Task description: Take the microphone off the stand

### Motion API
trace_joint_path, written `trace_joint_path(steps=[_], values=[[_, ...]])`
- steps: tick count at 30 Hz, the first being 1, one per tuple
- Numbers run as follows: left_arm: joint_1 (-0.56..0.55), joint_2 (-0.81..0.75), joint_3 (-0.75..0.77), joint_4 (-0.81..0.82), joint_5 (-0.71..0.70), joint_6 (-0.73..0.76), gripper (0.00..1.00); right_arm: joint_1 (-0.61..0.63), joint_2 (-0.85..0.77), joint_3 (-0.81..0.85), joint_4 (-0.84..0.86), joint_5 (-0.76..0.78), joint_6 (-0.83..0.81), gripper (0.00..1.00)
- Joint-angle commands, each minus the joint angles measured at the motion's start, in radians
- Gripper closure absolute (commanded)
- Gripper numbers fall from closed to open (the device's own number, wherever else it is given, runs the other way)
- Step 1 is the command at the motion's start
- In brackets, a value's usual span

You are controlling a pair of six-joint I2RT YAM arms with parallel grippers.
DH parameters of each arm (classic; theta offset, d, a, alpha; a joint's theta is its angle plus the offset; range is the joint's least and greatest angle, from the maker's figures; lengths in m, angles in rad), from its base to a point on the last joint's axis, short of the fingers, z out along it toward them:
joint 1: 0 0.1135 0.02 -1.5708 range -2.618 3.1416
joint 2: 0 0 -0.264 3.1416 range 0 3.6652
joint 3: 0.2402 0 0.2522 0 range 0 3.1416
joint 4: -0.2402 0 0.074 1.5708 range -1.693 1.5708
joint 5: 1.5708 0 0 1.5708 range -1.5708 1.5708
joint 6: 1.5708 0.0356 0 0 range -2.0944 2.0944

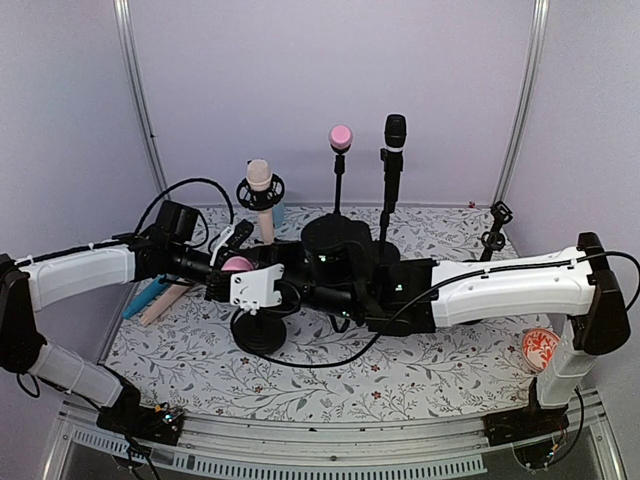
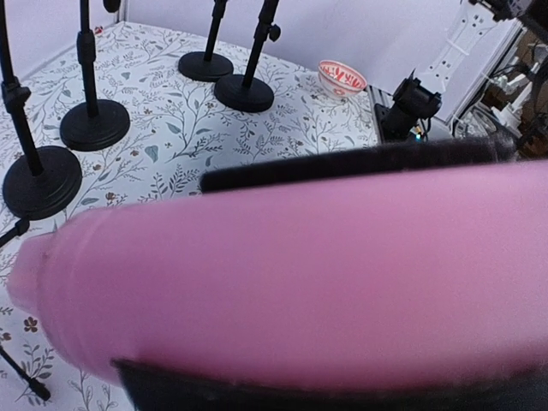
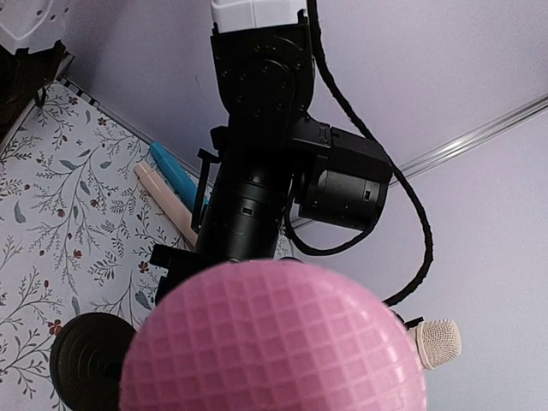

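The pink microphone (image 1: 237, 265) lies roughly level above the black round base of its stand (image 1: 258, 335), left of centre. My left gripper (image 1: 222, 275) is shut on it; in the left wrist view its pink body (image 2: 300, 274) fills the frame between my dark fingers (image 2: 342, 161). My right gripper (image 1: 268, 292) reaches in from the right over the stand, under its white camera mount. In the right wrist view the microphone's pink mesh head (image 3: 274, 342) hides my right jaws, with the left arm's wrist (image 3: 248, 214) beyond it. Whether the microphone still sits in the stand's clip is hidden.
At the back stand a pink-headed microphone (image 1: 341, 137), a black one (image 1: 395, 135) and a cream one in a shock mount (image 1: 260, 185). A bare clip stand (image 1: 495, 225) is at the back right. Blue and cream microphones (image 1: 155, 297) lie at the left. A red-patterned bowl (image 1: 540, 347) sits right.
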Motion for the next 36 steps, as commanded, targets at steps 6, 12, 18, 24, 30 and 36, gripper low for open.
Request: trace_joint_path(steps=[6, 12, 18, 24, 30, 36], values=[[0.042, 0.069, -0.049, 0.076, -0.387, -0.081, 1.0, 0.219, -0.193, 0.09, 0.203, -0.175, 0.029, 0.92], [0.042, 0.093, -0.054, 0.09, -0.405, -0.078, 1.0, 0.267, -0.191, 0.127, 0.173, -0.155, -0.004, 0.93], [0.032, 0.061, -0.059, 0.098, -0.35, -0.061, 1.0, 0.28, -0.192, 0.137, 0.144, -0.107, -0.005, 0.93], [-0.003, -0.019, -0.046, 0.02, -0.221, 0.001, 0.63, 0.249, -0.183, 0.124, 0.147, 0.009, 0.045, 0.93], [0.001, -0.115, -0.054, -0.12, -0.205, 0.091, 0.02, 0.174, -0.18, 0.108, 0.145, 0.044, 0.269, 0.93], [0.026, -0.237, -0.014, -0.303, -0.23, 0.163, 0.01, 0.087, -0.143, 0.11, 0.104, 0.02, 0.525, 0.93]])
